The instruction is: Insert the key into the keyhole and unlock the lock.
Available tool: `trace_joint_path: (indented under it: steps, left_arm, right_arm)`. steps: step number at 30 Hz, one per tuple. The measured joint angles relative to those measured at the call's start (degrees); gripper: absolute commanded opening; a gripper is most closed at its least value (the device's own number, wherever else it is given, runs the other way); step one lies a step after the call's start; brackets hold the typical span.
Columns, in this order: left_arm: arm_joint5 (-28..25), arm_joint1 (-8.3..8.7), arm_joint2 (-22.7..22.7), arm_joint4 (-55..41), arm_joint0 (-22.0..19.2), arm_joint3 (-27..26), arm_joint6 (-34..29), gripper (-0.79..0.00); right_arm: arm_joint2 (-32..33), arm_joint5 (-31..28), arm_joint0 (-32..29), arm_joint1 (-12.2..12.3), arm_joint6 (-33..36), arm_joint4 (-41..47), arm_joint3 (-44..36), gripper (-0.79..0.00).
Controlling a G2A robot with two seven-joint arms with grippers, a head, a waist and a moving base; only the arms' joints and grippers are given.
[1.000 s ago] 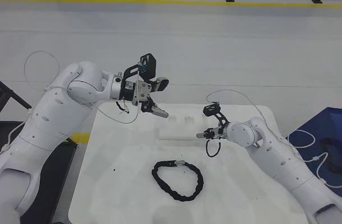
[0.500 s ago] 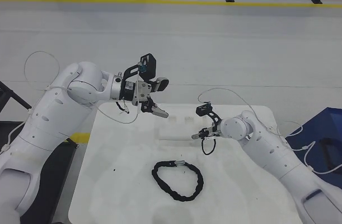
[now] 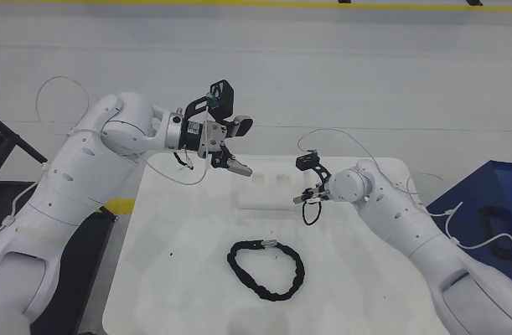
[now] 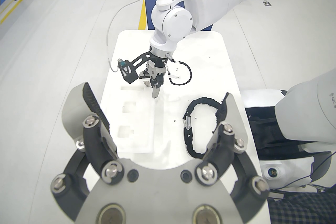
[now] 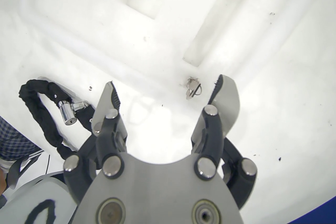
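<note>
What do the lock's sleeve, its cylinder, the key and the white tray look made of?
Sleeve: black woven fabric, matte, wrinkled, likely over a chain or cable.
Cylinder: polished metal, mirror glints.
Key: bright metal with a dark ring; too small for more.
Tray: white foam by its soft, rounded pocket edges, matte; could be moulded plastic.

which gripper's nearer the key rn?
Right. The right gripper hangs open right over the key, which lies beside the foam tray. The left gripper hangs open at the tray's opposite end, well away from the key.
</note>
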Motion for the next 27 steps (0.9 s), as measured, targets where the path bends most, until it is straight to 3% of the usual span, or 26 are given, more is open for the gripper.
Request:
trace_joint_path:
  steps: [19,27]
  left_arm:
    - [0.0,0.0,0.0,0.0,0.0,0.0,0.0,0.0]
    - [0.0,0.0,0.0,0.0,0.0,0.0,0.0,0.0]
  right_arm:
    - [1.0,5.5,-0.4,-1.3,0.3,-3.9,1.7,-0.579]
    - [1.7,6.9,-0.9,-1.6,0.9,-5.7,1.4,-0.73]
